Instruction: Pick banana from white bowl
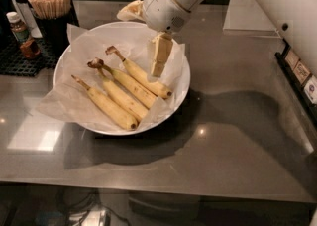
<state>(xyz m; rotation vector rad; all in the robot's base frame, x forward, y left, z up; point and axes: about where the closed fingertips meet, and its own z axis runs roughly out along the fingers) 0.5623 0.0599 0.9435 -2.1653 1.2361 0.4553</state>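
The white bowl [174, 100], lined with crinkled paper, sits left of centre on the grey counter. The banana [143, 79] with the curled brown stem lies rightmost in it, stem toward the back left. Two bananas joined at a dark stem [121, 93] lie beside it, and a thin-stemmed one [106, 107] lies at the left. My gripper [140, 44] hangs over the bowl's back right part, open and empty. One tan finger [159, 55] points down just above the banana's far side. The other finger [131, 11] is spread out to the upper left.
A black holder full of wooden sticks [49, 3] and a brown sauce bottle [21, 35] stand on a black mat [20, 59] at the back left. A white upright sheet [247, 17] stands at the back right. Labelled boxes [299, 69] line the right edge.
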